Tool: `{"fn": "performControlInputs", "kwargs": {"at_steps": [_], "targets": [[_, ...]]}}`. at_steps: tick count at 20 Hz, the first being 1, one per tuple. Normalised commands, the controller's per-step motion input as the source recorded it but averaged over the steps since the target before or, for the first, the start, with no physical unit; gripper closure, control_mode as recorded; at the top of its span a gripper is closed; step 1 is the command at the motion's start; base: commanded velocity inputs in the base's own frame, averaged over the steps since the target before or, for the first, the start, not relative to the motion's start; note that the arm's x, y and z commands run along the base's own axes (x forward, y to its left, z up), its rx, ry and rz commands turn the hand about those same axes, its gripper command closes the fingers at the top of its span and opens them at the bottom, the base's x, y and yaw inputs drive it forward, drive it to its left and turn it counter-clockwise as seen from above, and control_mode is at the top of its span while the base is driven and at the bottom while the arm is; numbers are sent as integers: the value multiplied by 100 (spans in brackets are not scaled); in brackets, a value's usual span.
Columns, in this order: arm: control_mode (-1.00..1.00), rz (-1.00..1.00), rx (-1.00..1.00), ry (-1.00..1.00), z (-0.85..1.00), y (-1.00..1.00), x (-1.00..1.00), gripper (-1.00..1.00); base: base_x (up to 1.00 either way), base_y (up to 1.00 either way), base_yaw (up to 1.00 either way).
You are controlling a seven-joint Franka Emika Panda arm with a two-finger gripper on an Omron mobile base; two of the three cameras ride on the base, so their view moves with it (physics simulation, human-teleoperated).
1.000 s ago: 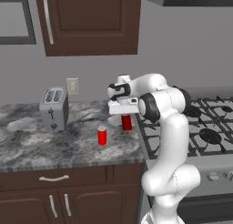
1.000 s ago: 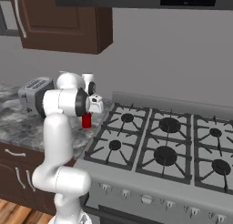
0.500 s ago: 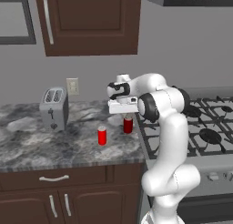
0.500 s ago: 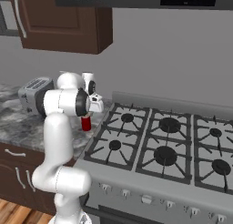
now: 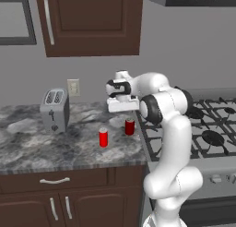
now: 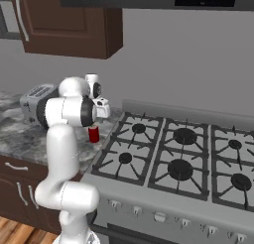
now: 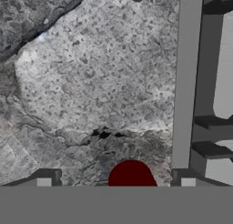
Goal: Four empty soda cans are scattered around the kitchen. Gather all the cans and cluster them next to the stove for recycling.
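- The pincer (image 7: 114, 179) hung over the desk (image 7: 91, 82) with its jaws spread wide and nothing in them. We saw one dark fingertip on each side in the hand view, both clear of the red.
- Right between those tips stood the soda can (image 7: 132, 175). It was upright on the stone and a shade closer to the stove-side finger than to the other, touching neither.
- We judged the step in hand to be the letting go and the clearing off. The clean way was straight up along the can's own axis, jaws held wide and no sideways drift until the tips were above the silvery top. An empty can is light, and a brush from that nearer finger would likely tip it or roll it.
- Just beyond it ran the stove (image 7: 186, 82), its steel edge near the can but not touching, so we called that placement good.
- A little further along the desk, towards the toaster (image 5: 54, 110), stood a second can (image 5: 103, 137). It was upright, near the first and apart from it.
- That made two by the stove here, and the task wanted four, so we reckoned it roughly half done.
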Motion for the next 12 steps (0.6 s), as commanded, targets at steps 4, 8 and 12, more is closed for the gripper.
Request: {"fn": "performControlInputs", "kwargs": {"at_steps": [4,8,12], "targets": [[-100,0,-3,0,60,44,-29,-100,0,0,0],[-100,4,1,1,13,52,-87,-100,0,0,0],[-100,11,2,5,12,49,-86,-100,0,0,0]]}}
